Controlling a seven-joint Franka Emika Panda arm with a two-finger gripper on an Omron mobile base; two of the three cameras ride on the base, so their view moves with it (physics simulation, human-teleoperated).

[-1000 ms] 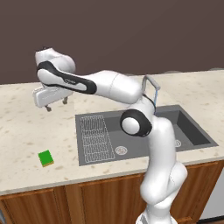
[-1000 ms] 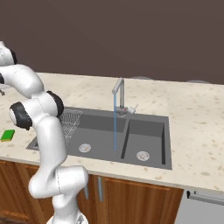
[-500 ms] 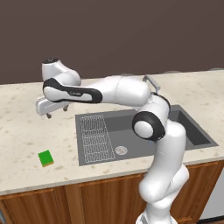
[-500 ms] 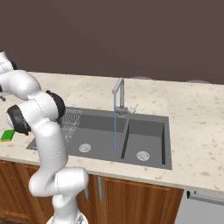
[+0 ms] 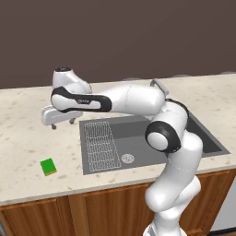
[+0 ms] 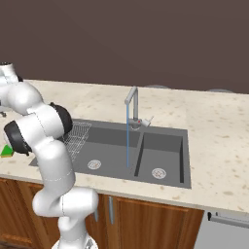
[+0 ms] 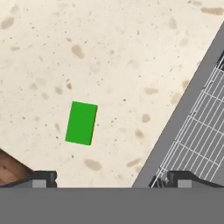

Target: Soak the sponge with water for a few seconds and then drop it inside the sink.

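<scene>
Sponge (image 5: 48, 166) seen flat on counter (image 5: 27, 143), left of sink (image 5: 138, 138), apart from it. Gripper (image 5: 63, 124) held above counter beside sink, jaws wide, empty. Water (image 6: 128, 141) seen running into sink, apparently large basin.

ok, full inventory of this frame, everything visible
sponge: 1, green top with yellow-brown base, flat on the counter left of the sink, untouched
water: 1 stream, light blue, falling from the faucet into the large basin
sink: 1, dark grey, two basins, wire drainboard at its left end
faucet: 1, grey metal, behind the sink
counter: 1, beige speckled
cabinets: brown wood, below the counter
gripper: 1, open, above the counter left of the sink, holding nothing
</scene>
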